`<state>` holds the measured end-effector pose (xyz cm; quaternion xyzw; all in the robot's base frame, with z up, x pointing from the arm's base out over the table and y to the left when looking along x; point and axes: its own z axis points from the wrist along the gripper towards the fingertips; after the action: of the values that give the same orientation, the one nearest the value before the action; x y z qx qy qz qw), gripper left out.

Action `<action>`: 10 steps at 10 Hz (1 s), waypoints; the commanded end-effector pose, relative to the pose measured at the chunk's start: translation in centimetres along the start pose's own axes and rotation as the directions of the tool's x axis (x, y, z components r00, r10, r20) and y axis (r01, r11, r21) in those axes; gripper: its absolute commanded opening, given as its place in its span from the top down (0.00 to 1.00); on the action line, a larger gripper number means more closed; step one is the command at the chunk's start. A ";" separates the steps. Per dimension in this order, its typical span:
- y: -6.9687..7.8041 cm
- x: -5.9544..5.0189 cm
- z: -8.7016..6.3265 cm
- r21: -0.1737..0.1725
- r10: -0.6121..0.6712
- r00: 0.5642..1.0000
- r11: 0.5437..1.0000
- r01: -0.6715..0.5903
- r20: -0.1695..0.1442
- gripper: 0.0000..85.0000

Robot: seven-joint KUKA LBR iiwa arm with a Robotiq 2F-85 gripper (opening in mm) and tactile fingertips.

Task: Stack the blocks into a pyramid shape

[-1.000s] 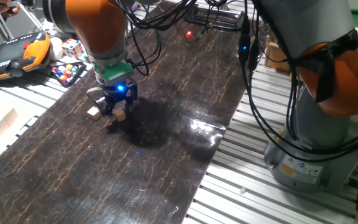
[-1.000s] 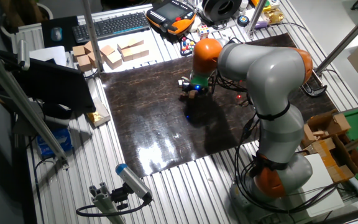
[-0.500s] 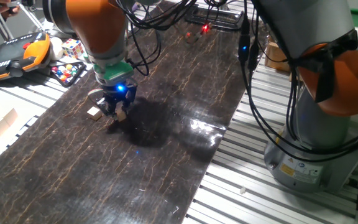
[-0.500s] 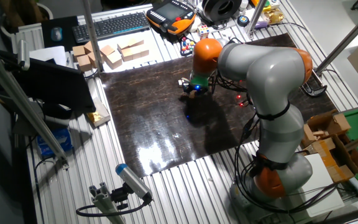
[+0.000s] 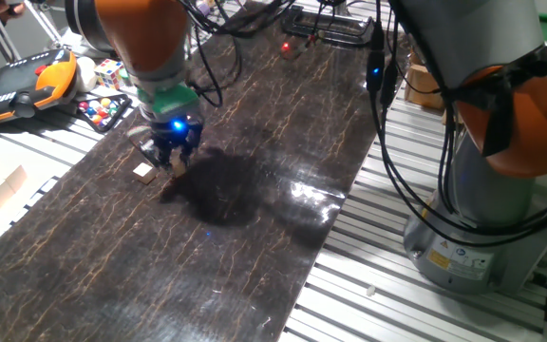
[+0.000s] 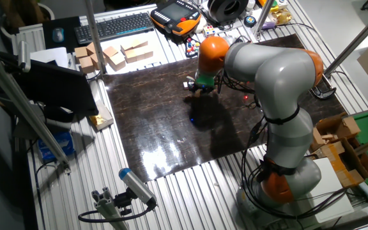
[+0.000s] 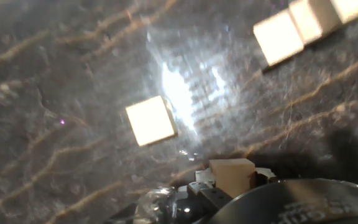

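While the two-finger gripper (image 5: 175, 158) hangs above the dark, glossy marble-patterned mat (image 5: 254, 247), its fingers are clamped on one small light-tan wooden cube (image 7: 232, 175), seen square-edged at the bottom of the hand view. Another like cube (image 7: 150, 120) lies alone on the mat below, beside a bright glare patch. More tan cubes (image 7: 303, 25) sit in a touching row toward the upper right corner. Open mat stretches away toward the ribbed aluminium table (image 5: 368, 285).
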<state>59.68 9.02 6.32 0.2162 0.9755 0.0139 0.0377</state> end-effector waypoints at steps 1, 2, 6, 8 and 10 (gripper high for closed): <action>0.1 -0.5 -0.9 -0.001 0.024 1.000 1.000 -0.024 -0.002 0.99; 0.2 -1.1 -1.7 -0.005 0.095 0.996 0.996 -0.095 -0.001 0.99; -0.8 -3.5 -3.1 -0.024 0.369 0.929 0.929 -0.369 -0.005 0.99; -1.3 -4.3 -3.2 -0.022 0.524 0.851 0.851 -0.525 -0.024 0.99; -1.9 -5.2 -2.8 -0.020 0.638 0.769 0.769 -0.639 -0.045 0.99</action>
<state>63.38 5.01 9.42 0.3769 0.9250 0.0480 0.0091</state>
